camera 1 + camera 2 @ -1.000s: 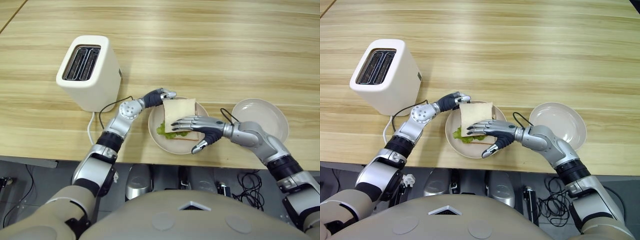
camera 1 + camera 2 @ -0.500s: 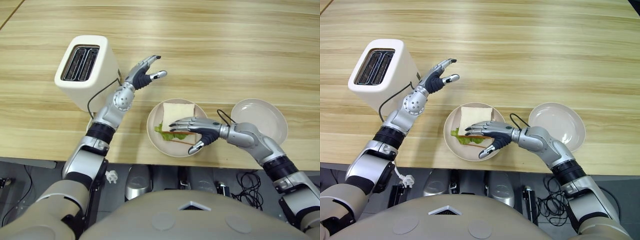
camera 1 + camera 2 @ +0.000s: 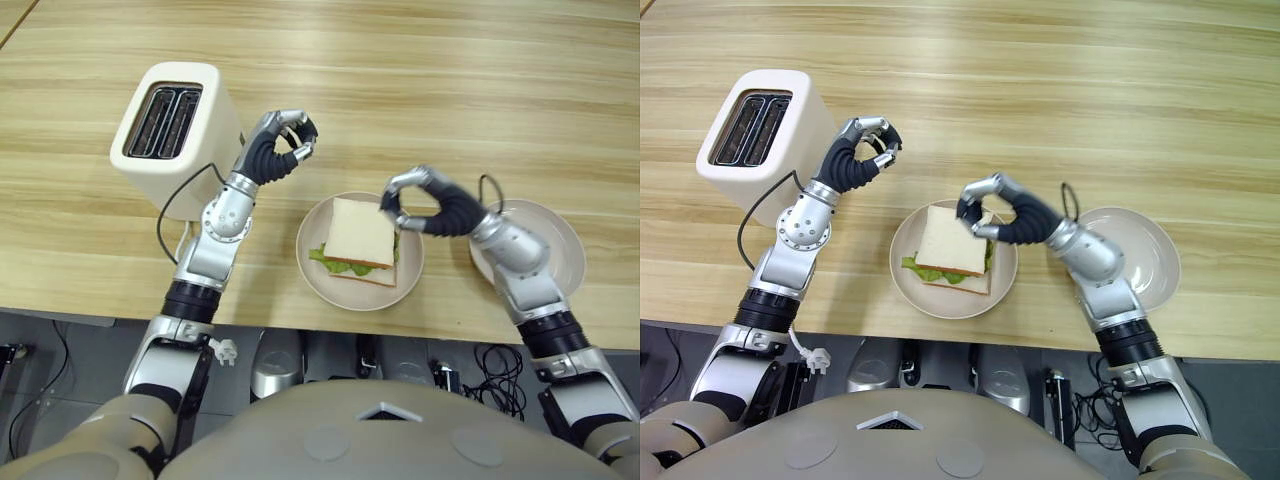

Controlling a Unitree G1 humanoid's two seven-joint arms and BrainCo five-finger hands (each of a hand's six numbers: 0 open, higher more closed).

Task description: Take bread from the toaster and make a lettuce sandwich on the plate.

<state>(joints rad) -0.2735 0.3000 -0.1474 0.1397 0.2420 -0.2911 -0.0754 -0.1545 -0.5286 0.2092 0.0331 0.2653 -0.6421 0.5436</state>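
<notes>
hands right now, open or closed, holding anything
Left hand: closed, fingers curled, holding nothing.
Right hand: closed, fingers curled, holding nothing.

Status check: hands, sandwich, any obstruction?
Both hands curled, empty: left hand by toaster, right hand over right rim of plate. Assembled sandwich on plate, lettuce showing. Spare plate under right wrist.

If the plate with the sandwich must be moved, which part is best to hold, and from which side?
Probably the plate by its bare right rim, pinched from the right by the right hand: the sandwich and lettuce crowd its left side.
</notes>
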